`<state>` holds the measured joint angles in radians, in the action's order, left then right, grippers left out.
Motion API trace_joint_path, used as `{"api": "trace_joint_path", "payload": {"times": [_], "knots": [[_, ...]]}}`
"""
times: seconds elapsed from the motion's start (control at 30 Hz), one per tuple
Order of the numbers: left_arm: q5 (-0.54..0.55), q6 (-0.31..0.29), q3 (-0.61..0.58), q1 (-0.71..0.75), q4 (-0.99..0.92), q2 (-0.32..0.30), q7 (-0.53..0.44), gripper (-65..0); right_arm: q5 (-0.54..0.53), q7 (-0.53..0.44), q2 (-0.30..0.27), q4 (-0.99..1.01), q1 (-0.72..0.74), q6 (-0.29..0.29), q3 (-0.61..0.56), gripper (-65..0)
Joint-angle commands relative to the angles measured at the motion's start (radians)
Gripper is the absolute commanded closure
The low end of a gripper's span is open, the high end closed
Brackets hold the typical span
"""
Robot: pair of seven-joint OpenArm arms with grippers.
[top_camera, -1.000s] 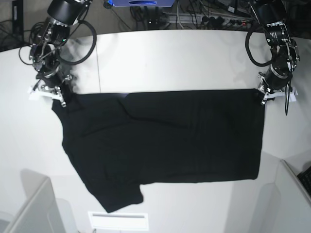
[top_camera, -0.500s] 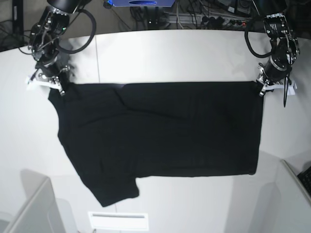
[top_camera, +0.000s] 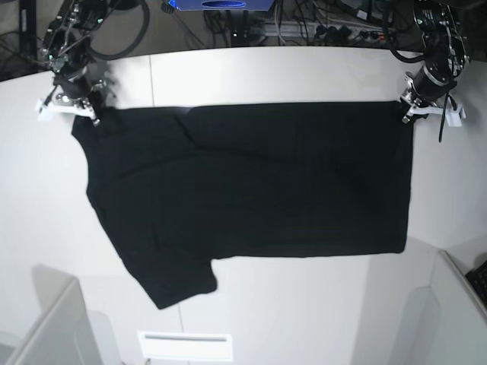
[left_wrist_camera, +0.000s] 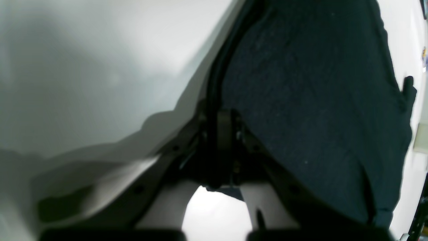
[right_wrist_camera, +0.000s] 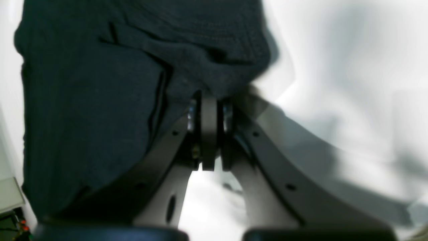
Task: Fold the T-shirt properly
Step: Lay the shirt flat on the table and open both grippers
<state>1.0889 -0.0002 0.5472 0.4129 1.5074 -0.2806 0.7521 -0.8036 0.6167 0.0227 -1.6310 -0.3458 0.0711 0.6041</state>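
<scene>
There is one T-shirt [top_camera: 251, 182], black, with one short sleeve [top_camera: 171, 277] clearly showing at its lower corner in the base view. Two robot arms are present, one at each far corner of the cloth, and each ends in one gripper: one right gripper [top_camera: 76, 110] on the base view's left and one left gripper [top_camera: 415, 106] on its right, making two grippers in all. Each gripper has two fingers, four fingers altogether, seen as pairs in the two wrist views. One white table [top_camera: 266, 72] carries the cloth. One blue object [top_camera: 221, 4] sits beyond the table's far edge, among several cables too tangled to count.
</scene>
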Motion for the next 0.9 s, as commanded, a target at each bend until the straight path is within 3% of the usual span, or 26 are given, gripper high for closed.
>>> {"api": "trace_joint_path", "payload": {"times": [0.0, 0.6, 0.87], "knots": [[-0.008, 0.009, 0.004, 0.021, 0.023, -0.013, 0.008, 0.0, -0.006, -0.014, -0.005, -0.027, -0.008, -0.003, 0.003, 0.0], [-0.008, 0.007, 0.006, 0.189, 0.078, -0.013, 0.008, 0.0, -0.006, -0.008, -0.005, -0.122, -0.203, -0.003, 0.003, 0.0], [-0.008, 0.007, 0.006, 0.243, 0.1, -0.013, 0.01, 0.0, -0.121, 0.118, -0.007, -0.122, -0.223, -0.001, 0.076, 0.0]]}}
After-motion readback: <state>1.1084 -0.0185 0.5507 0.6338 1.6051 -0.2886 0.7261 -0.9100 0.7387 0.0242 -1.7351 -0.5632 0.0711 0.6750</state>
